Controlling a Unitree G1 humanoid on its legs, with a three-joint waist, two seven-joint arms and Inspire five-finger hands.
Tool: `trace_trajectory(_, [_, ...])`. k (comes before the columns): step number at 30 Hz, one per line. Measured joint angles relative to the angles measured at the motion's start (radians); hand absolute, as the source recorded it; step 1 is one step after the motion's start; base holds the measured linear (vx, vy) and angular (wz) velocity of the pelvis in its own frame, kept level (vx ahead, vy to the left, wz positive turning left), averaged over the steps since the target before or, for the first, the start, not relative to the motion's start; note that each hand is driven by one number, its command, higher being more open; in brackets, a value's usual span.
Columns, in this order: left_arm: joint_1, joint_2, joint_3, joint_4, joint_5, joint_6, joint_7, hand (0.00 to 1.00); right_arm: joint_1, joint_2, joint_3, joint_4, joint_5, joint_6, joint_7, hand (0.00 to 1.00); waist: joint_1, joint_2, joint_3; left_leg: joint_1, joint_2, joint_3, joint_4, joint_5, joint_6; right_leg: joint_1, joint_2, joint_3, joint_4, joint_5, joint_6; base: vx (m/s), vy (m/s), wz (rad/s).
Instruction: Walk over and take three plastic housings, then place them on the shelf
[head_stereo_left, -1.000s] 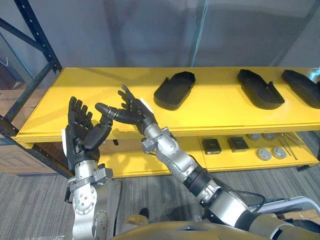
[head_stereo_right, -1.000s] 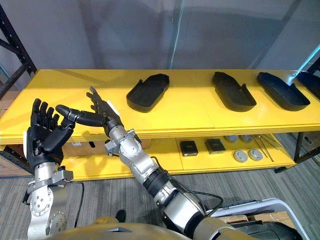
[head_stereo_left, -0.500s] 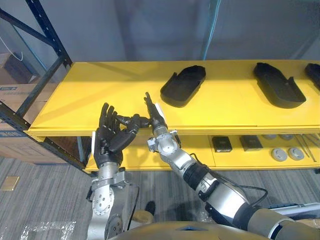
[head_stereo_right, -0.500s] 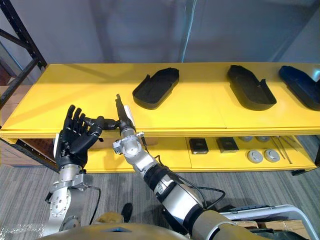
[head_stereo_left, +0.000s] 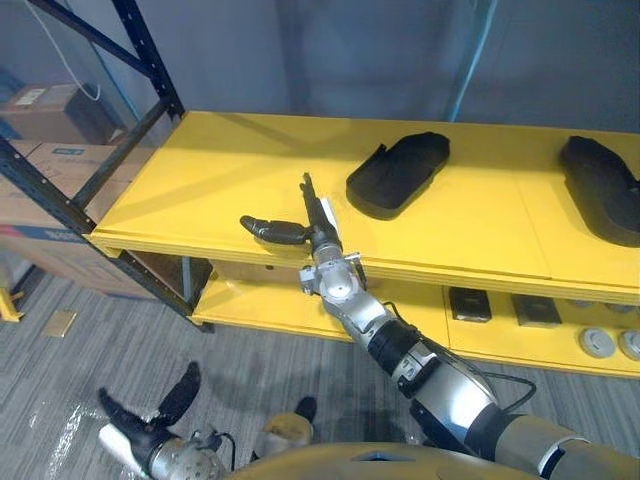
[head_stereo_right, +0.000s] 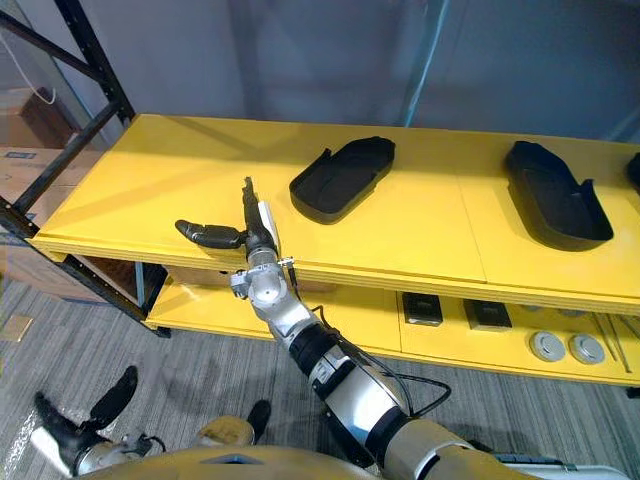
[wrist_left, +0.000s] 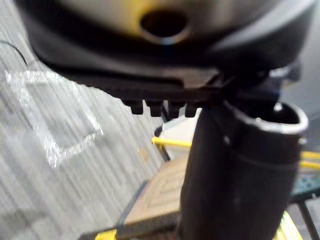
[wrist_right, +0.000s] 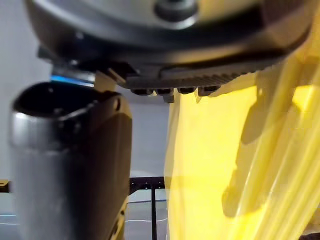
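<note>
Two black plastic housings lie hollow side up on the yellow top shelf (head_stereo_left: 230, 170): one (head_stereo_left: 398, 175) near the middle, another (head_stereo_left: 605, 200) at the far right. My right hand (head_stereo_left: 318, 226) stands edge-on over the shelf's front edge, left of the nearer housing. It is open, with straight fingers, the thumb (head_stereo_left: 268, 231) stretched out to the left, and nothing in it. My left hand (head_stereo_left: 150, 428) hangs low over the floor at the lower left, open with fingers spread and empty.
A dark rack upright (head_stereo_left: 150, 55) and brace stand at the shelf's left end, with cardboard boxes (head_stereo_left: 45, 105) behind them. The lower yellow shelf holds small black boxes (head_stereo_left: 470, 303) and round grey discs (head_stereo_left: 600, 343). Grey carpet (head_stereo_left: 90, 370) lies in front.
My left arm has dropped from beside the right hand down to near the floor. The camera has shifted, so the shelf sits further right. The right hand stays at the shelf's front edge.
</note>
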Motion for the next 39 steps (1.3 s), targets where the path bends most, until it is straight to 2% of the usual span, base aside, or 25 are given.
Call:
trace_trajectory(3, [-0.003,0.003,-0.01,0.072,0.026,-0.008,-0.033,1.0,-0.015,-0.003,-0.026,-0.028,-0.002,0.0,-0.018,1.0,0.003,0.013,0.008,-0.006,0.004,-0.002,0.011,-0.001,-0.002,-0.011,-0.004,-0.001,0.031,-0.023,0.005,-0.03,-0.051,0.03])
trace_trajectory(5, [-0.018,0.011,-0.046,0.161,-0.019,-0.002,-0.187,1.0,-0.018,-0.003,-0.076,-0.066,-0.006,0.0,-0.056,1.0,0.002,0.027,0.017,-0.014,0.005,-0.002,0.022,-0.002,-0.003,-0.02,-0.008,-0.001,0.051,-0.036,-0.001,-0.07,-0.055,0.01])
trace_trajectory(7, [-0.029,0.017,-0.084,0.227,-0.072,0.006,-0.29,1.0,-0.022,-0.004,-0.113,-0.081,-0.009,0.0,-0.084,1.0,0.002,0.03,0.019,-0.015,0.006,-0.001,0.022,-0.001,-0.003,-0.027,-0.011,0.002,0.063,-0.038,0.002,-0.05,-0.034,-0.03])
trace_trajectory(11, [-0.048,0.04,-0.152,0.334,-0.314,0.069,-0.628,1.0,-0.069,-0.01,-0.216,-0.085,-0.086,0.0,-0.161,1.0,-0.006,0.041,0.048,-0.017,0.008,0.009,0.033,-0.001,-0.003,-0.042,-0.015,0.02,0.085,-0.045,-0.003,-0.07,-0.027,-0.11])
trace_trajectory(12, [-0.058,0.05,-0.16,0.356,-0.345,0.085,-0.687,1.0,-0.099,-0.012,-0.239,-0.085,-0.087,0.0,-0.174,1.0,-0.008,0.05,0.064,-0.017,0.01,0.02,0.036,-0.002,-0.004,-0.051,-0.016,0.032,0.093,-0.048,-0.008,-0.11,-0.021,-0.22])
trace_trajectory(14, [-0.072,0.059,-0.166,0.385,-0.398,0.088,-0.741,1.0,-0.127,-0.015,-0.257,-0.088,-0.091,0.0,-0.19,1.0,-0.015,0.056,0.077,-0.017,0.013,0.032,0.036,-0.002,-0.004,-0.064,-0.019,0.045,0.106,-0.048,-0.007,-0.08,-0.017,-0.2])
trace_trajectory(19, [-0.087,0.104,-0.204,0.397,-0.447,0.087,-0.794,1.0,-0.139,-0.016,-0.262,-0.093,-0.122,0.001,-0.181,1.0,-0.034,0.047,0.094,-0.017,0.018,0.065,0.036,-0.002,-0.004,-0.096,-0.021,0.087,0.132,-0.047,-0.015,-0.05,-0.026,-0.2])
trace_trajectory(24, [-0.124,0.128,-0.253,0.399,-0.474,0.083,-0.856,1.0,-0.139,-0.016,-0.241,-0.092,-0.12,0.013,-0.128,1.0,-0.06,0.043,0.125,-0.009,0.021,0.102,0.04,-0.002,-0.004,-0.121,-0.027,0.129,0.164,-0.049,-0.021,-0.06,-0.017,-0.22])
trace_trajectory(28, [-0.146,0.156,-0.305,0.388,-0.477,0.084,-0.863,1.0,-0.139,-0.016,-0.225,-0.093,-0.12,0.02,-0.091,1.0,-0.066,0.046,0.159,-0.007,0.022,0.132,0.088,-0.027,-0.009,-0.136,-0.034,0.171,0.201,-0.054,-0.028,-0.08,-0.008,-0.26])
trace_trajectory(31, [-0.147,0.168,-0.319,0.366,-0.48,0.087,-0.863,1.0,-0.137,-0.015,-0.178,-0.098,-0.12,0.038,-0.06,1.0,-0.086,0.045,0.192,-0.013,0.022,0.152,0.148,-0.063,-0.007,-0.147,-0.044,0.197,0.246,-0.073,-0.031,-0.09,-0.008,-0.25])
trace_trajectory(35, [-0.152,0.194,-0.345,0.336,-0.484,0.089,-0.862,1.0,-0.124,-0.015,-0.111,-0.2,-0.12,0.084,-0.026,1.0,-0.117,0.045,0.241,-0.054,0.016,0.173,0.266,-0.118,-0.001,-0.186,-0.072,0.229,0.343,-0.109,-0.033,-0.07,-0.014,-0.19])
trace_trajectory(39, [-0.151,0.205,-0.356,0.323,-0.508,0.089,-0.867,1.0,-0.12,-0.014,-0.105,-0.258,-0.122,0.111,-0.018,1.0,-0.121,0.047,0.259,-0.078,0.014,0.19,0.307,-0.133,0.001,-0.223,-0.084,0.256,0.391,-0.12,-0.042,-0.05,-0.009,-0.11])
